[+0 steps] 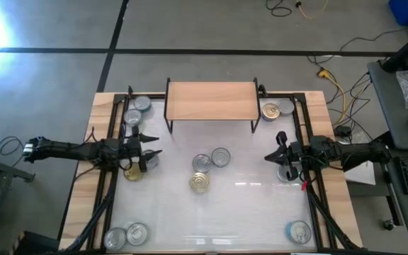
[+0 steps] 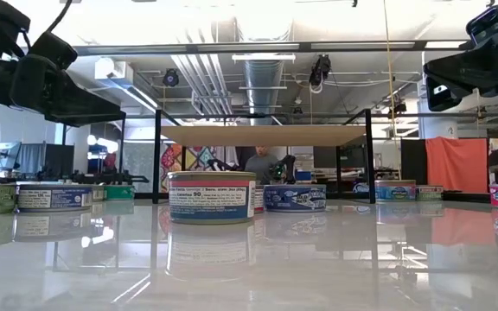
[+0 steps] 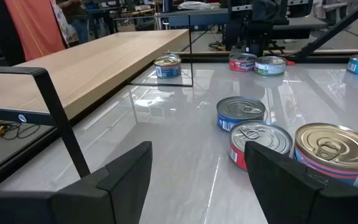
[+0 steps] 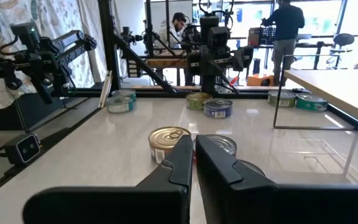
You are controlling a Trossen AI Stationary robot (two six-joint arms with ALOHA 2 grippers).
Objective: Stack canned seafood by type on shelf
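Tins [image 1: 210, 168] sit mid-counter, the shelf [image 1: 211, 100] bare behind them; rigid, smooth-sided, likely slippery, best pinched across the sides. Left gripper [image 1: 149, 144] jaws part-open, empty; right gripper [image 1: 270, 156] closed, empty.

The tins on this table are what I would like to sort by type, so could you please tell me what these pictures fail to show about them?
- Tin labels: in the high view only lids show; sides are hidden.
- Tin under the left gripper: largely covered by the arm in the high view.
- Tin beside the right gripper: partly covered there too.
- Gold-topped tin: cut off by the picture's edge and a finger in the left wrist view.
- Print on the front tin: too small to read in the low view.
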